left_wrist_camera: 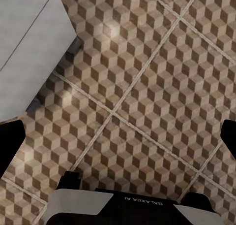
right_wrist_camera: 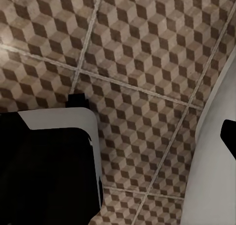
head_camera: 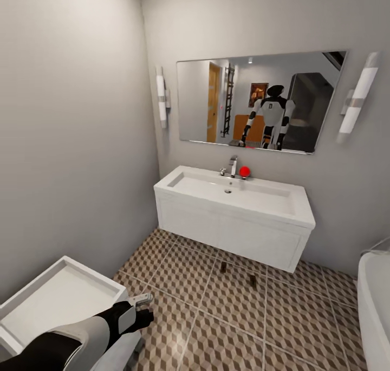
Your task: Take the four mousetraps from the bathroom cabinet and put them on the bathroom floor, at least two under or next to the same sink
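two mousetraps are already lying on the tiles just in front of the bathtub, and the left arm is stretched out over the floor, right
Not quite. In the head view the two mousetraps lie on the bathroom floor just in front of the sink, at its lower edge, not by the bathtub. The rest holds: the left tool reaches out over the tiles.

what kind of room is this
A bathroom: a white wall-hung sink with a chrome tap sits under a wide mirror, and the rim of a white bathtub shows at the edge of the cube-patterned tiled floor.
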